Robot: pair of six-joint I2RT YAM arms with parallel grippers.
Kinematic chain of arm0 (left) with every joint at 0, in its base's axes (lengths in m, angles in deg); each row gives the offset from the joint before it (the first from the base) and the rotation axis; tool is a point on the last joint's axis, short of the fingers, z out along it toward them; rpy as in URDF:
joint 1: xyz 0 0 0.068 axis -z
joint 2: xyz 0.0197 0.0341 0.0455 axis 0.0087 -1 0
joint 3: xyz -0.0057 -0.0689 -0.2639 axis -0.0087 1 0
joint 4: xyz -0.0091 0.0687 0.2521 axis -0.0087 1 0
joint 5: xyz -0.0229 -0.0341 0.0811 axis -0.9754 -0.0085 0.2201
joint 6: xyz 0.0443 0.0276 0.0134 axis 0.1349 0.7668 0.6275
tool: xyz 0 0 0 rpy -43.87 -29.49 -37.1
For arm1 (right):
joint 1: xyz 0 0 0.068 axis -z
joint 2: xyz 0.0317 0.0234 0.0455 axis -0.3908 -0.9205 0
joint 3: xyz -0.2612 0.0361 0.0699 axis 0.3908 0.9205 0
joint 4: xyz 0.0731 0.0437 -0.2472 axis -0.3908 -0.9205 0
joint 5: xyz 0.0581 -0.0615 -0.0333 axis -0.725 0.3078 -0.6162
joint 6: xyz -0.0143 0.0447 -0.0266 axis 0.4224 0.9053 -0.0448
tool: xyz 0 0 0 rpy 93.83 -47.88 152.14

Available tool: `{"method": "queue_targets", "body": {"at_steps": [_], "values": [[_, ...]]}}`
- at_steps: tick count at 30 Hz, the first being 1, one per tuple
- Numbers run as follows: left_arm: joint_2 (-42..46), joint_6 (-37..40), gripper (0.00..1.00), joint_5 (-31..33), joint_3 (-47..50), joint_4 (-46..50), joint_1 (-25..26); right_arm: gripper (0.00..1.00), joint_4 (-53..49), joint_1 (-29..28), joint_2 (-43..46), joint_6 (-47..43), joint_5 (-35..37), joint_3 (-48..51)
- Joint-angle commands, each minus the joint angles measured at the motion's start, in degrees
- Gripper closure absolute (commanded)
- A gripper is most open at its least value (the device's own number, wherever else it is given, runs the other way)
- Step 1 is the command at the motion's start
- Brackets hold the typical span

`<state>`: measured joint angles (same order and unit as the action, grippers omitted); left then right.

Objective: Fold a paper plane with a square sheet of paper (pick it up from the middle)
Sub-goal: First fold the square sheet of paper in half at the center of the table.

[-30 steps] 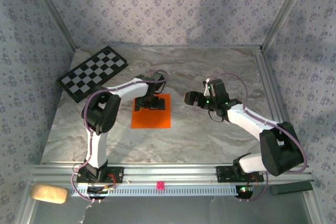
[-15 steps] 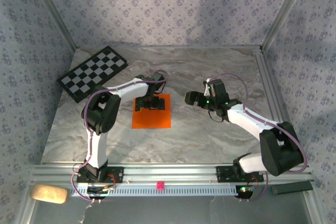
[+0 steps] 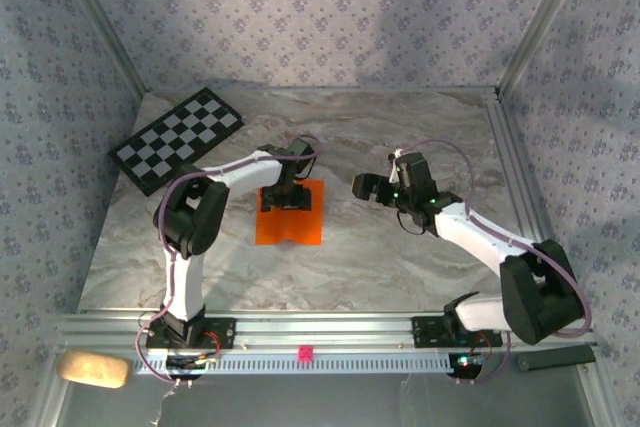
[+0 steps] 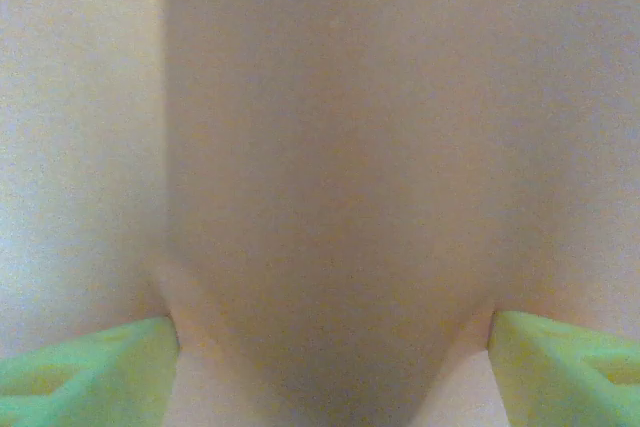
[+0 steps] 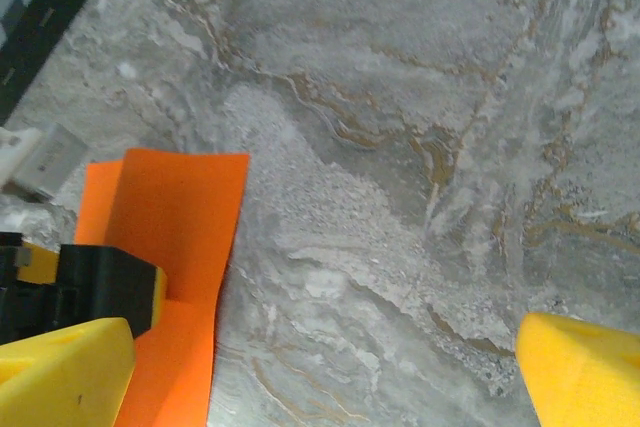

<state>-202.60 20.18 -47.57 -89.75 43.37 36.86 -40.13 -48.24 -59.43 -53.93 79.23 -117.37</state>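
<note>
On the marbled grey surface (image 3: 400,277), a little left of its middle, lies the square sheet of paper (image 3: 292,230), bright orange and unmarked. It does not lie quite flat: the sheet is buckled, and its near edge shows a shallow notch where the paper rises along a line running away from the arms.

Over the far half of the sheet, the left pincer (image 3: 284,198) is down on the paper. In the left wrist view its green fingertips (image 4: 90,367) sit at the two lower corners, well apart, and the paper between them bows up into a broad, shadowed hump whose sides meet each tip. The jaws stand fairly wide, pressing the sheet inward rather than clamped on it.

To the right of the sheet and apart from it hangs the right pincer (image 3: 367,188), turned toward the paper. Its yellow fingertips (image 5: 60,372) are spread as wide as they go, with only bare surface between them; it holds nothing.

At the far left corner, well apart from the sheet, lies a black-and-white checkerboard (image 3: 176,139).
</note>
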Motion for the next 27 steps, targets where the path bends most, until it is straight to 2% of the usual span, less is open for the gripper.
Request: {"method": "queue_targets", "body": {"at_steps": [1, 6, 8, 11, 13, 15, 19, 24, 27], "values": [[1.51, 1.60, 0.27, -2.24, 1.02, -2.21, 1.09, 0.00, 2.42, -0.97, 3.42, -0.83, 6.13, 1.97], [3.76, 1.63, 0.41, -4.50, 1.75, -5.05, 1.40, 0.00, 4.79, -1.19, 6.35, -0.64, 10.72, 5.40], [4.73, 1.15, 0.42, -5.44, 2.16, -7.37, 1.44, 0.01, 2.99, -1.04, 6.88, -0.16, 11.74, 5.19], [6.31, 0.83, 0.46, -5.91, 2.38, -8.81, 1.60, 0.00, -3.24, -0.76, 7.91, 3.18, 17.80, 3.62], [7.64, 0.58, 0.47, -6.34, 2.82, -10.24, 1.69, 0.00, -3.33, -0.43, 9.12, 3.49, 18.92, 4.27], [9.38, -0.17, 0.49, -7.91, 3.53, -12.53, 1.75, 0.00, -2.58, 0.15, 10.46, 7.50, 20.45, 5.43], [11.80, -1.51, 0.49, -11.71, 4.49, -16.63, 1.70, 0.00, -2.53, 1.59, 12.11, 10.02, 20.61, 6.84], [12.89, -4.51, 0.49, -21.44, 5.08, -23.10, 0.47, 0.00, -8.67, 4.67, 10.63, 14.86, 20.46, 4.00], [12.99, -8.04, 0.49, -27.63, 6.99, -28.85, -0.88, 0.00, -10.59, 6.11, 9.12, 12.05, 15.24, 1.74]]}}
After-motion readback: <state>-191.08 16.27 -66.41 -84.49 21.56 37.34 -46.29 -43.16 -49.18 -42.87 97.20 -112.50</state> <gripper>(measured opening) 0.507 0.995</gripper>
